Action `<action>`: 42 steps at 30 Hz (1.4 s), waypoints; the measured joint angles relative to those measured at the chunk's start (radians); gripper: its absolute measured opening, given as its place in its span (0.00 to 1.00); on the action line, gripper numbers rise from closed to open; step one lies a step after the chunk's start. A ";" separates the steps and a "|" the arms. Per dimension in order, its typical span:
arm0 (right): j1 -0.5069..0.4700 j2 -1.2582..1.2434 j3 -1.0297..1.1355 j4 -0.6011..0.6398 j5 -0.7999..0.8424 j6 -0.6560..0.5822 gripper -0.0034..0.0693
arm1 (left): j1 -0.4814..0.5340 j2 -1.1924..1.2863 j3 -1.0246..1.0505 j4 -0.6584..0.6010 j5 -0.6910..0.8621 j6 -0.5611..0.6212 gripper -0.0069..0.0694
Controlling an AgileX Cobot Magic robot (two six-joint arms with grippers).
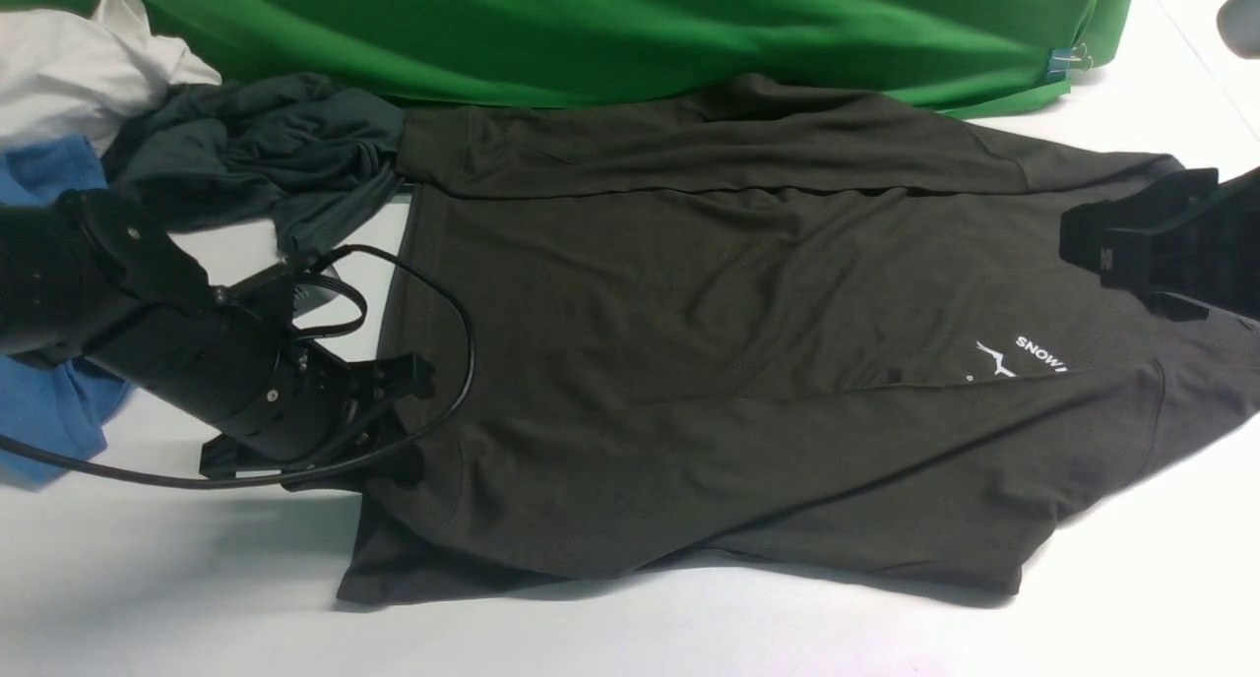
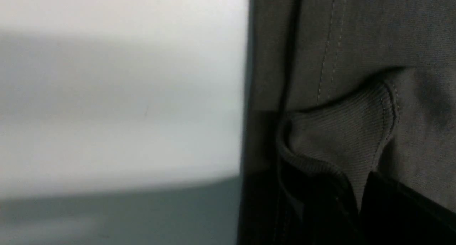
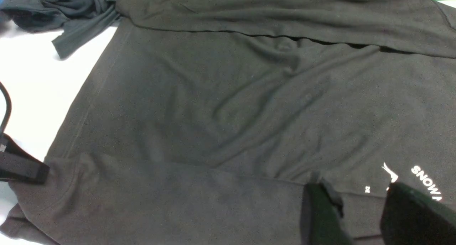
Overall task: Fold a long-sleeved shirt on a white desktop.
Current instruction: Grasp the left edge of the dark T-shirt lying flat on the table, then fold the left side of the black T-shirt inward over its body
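Note:
The long-sleeved shirt lies spread on the white desktop, hem to the left, neck to the right, both sleeves folded across the body. Its white "SNOW" print shows near the right end. At the near-left hem, my left gripper is part open around the near sleeve's ribbed cuff, and the fabric tapers in between the part-open jaws. My right gripper hovers open over the shoulder area. Bare shirt shows between its spread fingers, next to the print.
A green cloth hangs along the back, held by a clip. A dark teal-grey garment, a blue garment and a white cloth are piled at the far left. A black cable loops over the shirt's hem.

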 joint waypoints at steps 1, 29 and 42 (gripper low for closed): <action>0.000 0.000 0.000 0.000 0.000 0.000 0.38 | 0.000 0.000 0.000 0.001 0.000 0.000 0.30; 0.000 0.000 0.000 0.000 0.001 0.000 0.38 | 0.000 -0.107 -0.147 -0.170 -0.028 0.504 0.15; 0.000 0.000 0.000 0.000 0.000 0.000 0.38 | 0.000 0.009 -0.185 -0.174 -0.266 0.745 0.15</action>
